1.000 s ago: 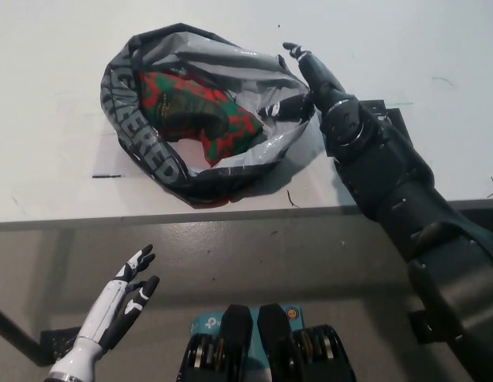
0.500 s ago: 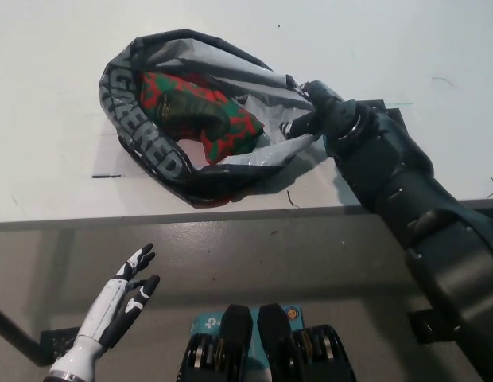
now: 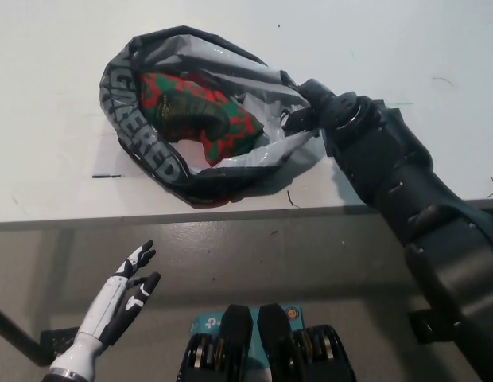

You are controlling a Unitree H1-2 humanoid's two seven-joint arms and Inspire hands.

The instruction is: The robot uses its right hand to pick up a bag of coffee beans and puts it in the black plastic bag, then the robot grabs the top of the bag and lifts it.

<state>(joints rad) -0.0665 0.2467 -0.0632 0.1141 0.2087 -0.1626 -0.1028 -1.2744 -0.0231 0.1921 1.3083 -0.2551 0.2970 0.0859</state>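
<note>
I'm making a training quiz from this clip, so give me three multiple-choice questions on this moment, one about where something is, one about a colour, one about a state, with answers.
1. Where is the coffee bean bag?
A. inside the black plastic bag
B. on the floor
C. in the left hand

2. What colours does the coffee bean bag show?
A. blue and white
B. red and green
C. plain yellow

3. What is the right hand doing?
A. resting below the table
B. closed on the black plastic bag's rim
C. lying flat, open

Answers: 1 A, it shows through the bag's mouth. 2 B, its pattern is red and green. 3 B, plastic bunches at the hand; the white left hand rests open below the table edge.
</note>
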